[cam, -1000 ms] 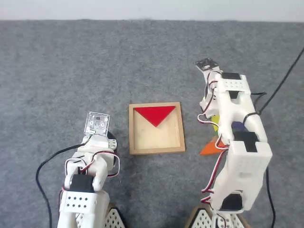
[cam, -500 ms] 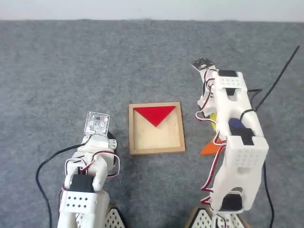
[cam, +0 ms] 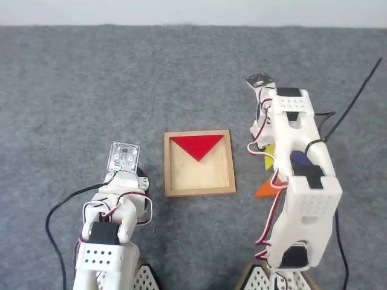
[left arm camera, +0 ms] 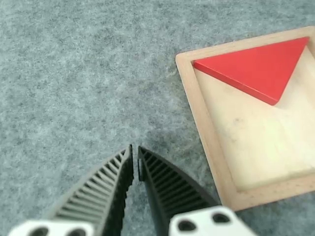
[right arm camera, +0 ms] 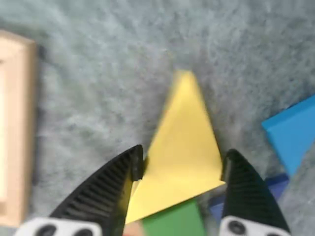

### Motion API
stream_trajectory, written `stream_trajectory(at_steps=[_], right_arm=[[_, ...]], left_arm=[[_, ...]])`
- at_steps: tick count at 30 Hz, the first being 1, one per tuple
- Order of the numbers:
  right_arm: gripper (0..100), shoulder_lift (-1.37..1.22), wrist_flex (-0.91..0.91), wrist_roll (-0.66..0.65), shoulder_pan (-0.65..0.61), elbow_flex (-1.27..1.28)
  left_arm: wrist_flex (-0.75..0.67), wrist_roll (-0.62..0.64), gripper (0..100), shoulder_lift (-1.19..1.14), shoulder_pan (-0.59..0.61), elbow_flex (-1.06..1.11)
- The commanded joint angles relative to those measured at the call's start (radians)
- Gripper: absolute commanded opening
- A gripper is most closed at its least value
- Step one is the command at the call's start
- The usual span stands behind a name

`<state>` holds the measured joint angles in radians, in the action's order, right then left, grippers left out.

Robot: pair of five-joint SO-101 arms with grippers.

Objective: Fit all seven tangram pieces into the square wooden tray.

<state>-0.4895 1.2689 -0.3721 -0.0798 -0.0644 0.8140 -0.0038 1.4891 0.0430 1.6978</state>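
Jaws on the right arm (cam: 299,175) spread wide, one tip on each side of the yellow triangle (right arm camera: 179,142) at its broad end. Tips sit right at the triangle's edges; cannot tell whether they press on it. Triangle is tilted, narrow point raised off the grey worktop (cam: 91,78) and away from the jaws.

Close around it: green piece (right arm camera: 170,219) touching its broad edge, dark blue piece (right arm camera: 270,189) just beside that, lighter blue piece (right arm camera: 293,132) near but apart. From above, an orange piece (cam: 266,189) pokes out from under the arm, nearer the front edge. This loose cluster lies right of the wooden tray (cam: 199,192), much of it hidden by the arm.

Left arm (cam: 115,223) jaws drawn together to a thin slit, nothing between them, over bare worktop just left of the tray's left rim.

Tray sits about mid-worktop. Red triangle (cam: 197,145) lies inside it, long side against the far rim, apex pointing to the tray's centre. Remaining tray floor is bare wood.
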Motion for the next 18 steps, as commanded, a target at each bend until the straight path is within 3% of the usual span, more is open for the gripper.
stream_trajectory(at_steps=[1,9,14,18], right_arm=[[22.5,0.199,0.002,0.021,-0.067,0.101],[24.7,0.371,-0.05,0.092,-0.061,0.275],[35.1,0.331,-0.088,0.118,-0.01,0.282],[35.5,0.231,-0.147,0.117,-0.015,0.278]], left_arm=[[0.002,0.005,1,0.012,0.005,-0.008],[0.002,0.005,1,0.012,0.005,-0.008],[0.002,0.006,1,0.012,0.005,-0.008],[0.002,0.006,1,0.012,0.005,-0.008]])
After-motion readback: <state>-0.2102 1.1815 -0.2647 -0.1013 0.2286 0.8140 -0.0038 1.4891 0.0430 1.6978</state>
